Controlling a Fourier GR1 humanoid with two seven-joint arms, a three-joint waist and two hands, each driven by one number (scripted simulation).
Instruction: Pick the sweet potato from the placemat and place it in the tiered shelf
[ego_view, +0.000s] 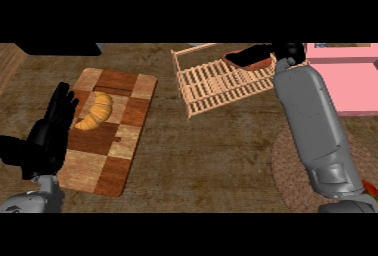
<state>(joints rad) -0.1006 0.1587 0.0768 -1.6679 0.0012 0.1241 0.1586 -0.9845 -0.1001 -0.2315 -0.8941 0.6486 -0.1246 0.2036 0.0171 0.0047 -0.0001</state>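
A reddish-brown sweet potato (255, 64) hangs over the far right corner of the light wooden tiered shelf (214, 85). My right hand (284, 51) is shut on it, black fingers curled over its top, and only its lower side shows. The right forearm stretches from the lower right up to the shelf. Under that forearm lies a round woven brown placemat (284, 165) with a red object partly visible at its right. My left hand (52, 125) rests open at the left edge, fingers up, beside the checkered board.
A checkered wooden cutting board (118, 135) lies at the left with a croissant (96, 111) on it. A pink block (347, 75) sits at the top right, next to the shelf. A dark object (59, 48) fills the top left corner.
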